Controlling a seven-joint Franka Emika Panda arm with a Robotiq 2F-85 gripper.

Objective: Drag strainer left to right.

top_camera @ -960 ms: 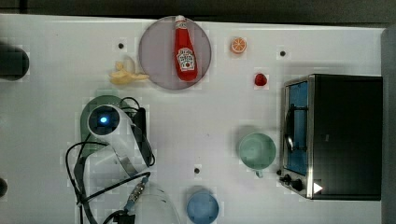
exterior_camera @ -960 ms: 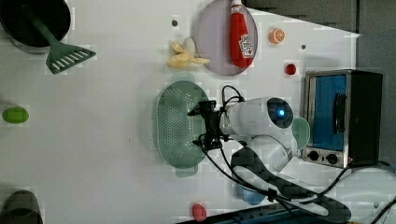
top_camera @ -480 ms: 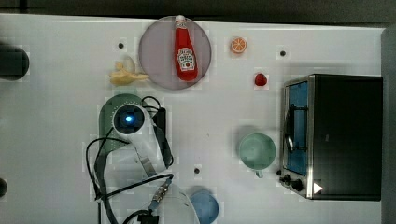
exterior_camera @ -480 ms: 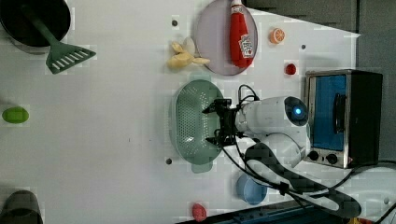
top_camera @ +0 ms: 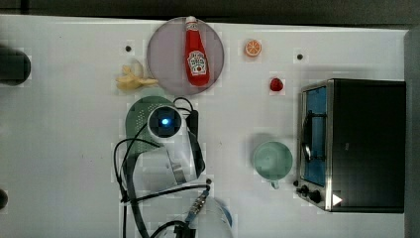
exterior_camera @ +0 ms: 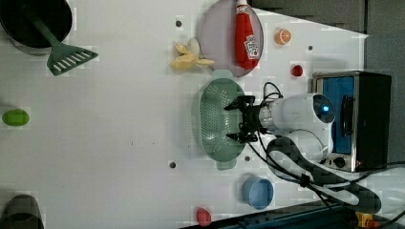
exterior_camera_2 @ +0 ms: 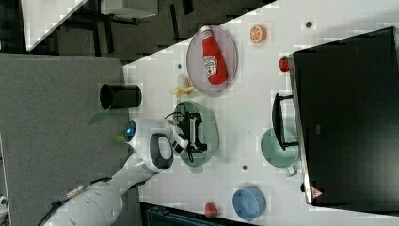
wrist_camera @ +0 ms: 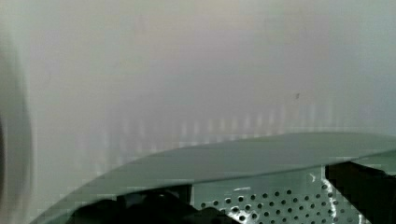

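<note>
The pale mint-green oval plastic strainer [exterior_camera: 216, 119] lies mid-bench on the white bench [exterior_camera: 119, 143], just beside the grey round plate [exterior_camera: 215, 33] near the far edge. The black end effector [exterior_camera: 239, 120] hangs inside its basin, fingers spread wide, gripping nothing.

Ketchup bottle [top_camera: 197, 55] lies on round grey plate [top_camera: 163, 54] at the bench [top_camera: 64, 139] far edge in the top view. Banana peel [top_camera: 131, 79] just beside the plate. Orange slice [top_camera: 253, 47] and small red item [top_camera: 276, 85] near toaster oven [top_camera: 356, 144]. Mint cup [top_camera: 272, 160] just beside the oven door. Blue bowl [exterior_camera: 258, 192], green spatula [exterior_camera: 67, 57], lime [exterior_camera: 15, 117] spread out elsewhere.
</note>
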